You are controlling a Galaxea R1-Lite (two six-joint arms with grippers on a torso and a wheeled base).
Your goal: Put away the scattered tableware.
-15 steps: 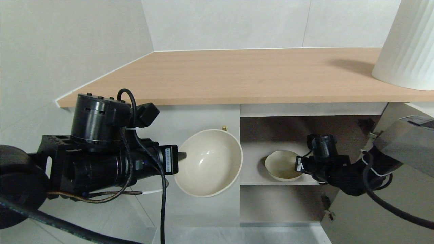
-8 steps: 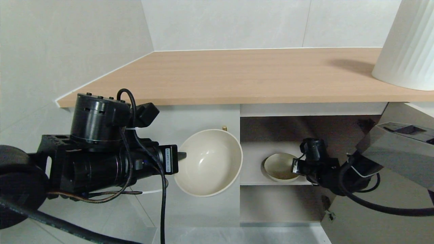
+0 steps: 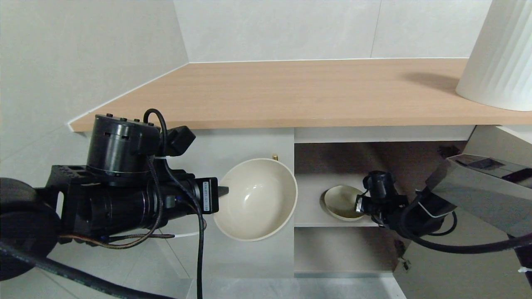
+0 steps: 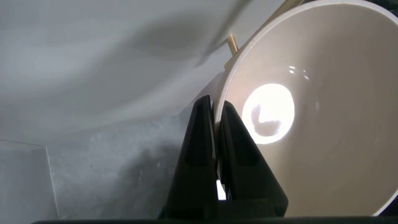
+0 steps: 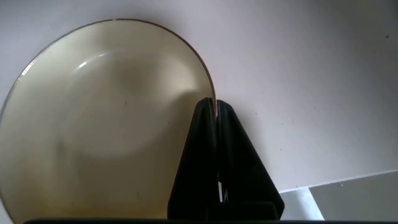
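Head view, right gripper (image 3: 359, 204) fingers clamped on small bowl (image 3: 341, 202), moved further left over shelf (image 3: 309, 203), left gripper (image 3: 223, 191) still pinching large bowl (image 3: 255, 199)

One large cream bowl (image 3: 255, 199), one smaller bowl (image 3: 341, 202), one ribbed white vessel (image 3: 496, 54), one wooden countertop (image 3: 291, 91)

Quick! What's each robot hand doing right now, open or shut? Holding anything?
Left gripper: shut, pinching the rim of the big bowl.
Right gripper: shut, pinching the rim of the small bowl inside the cupboard.
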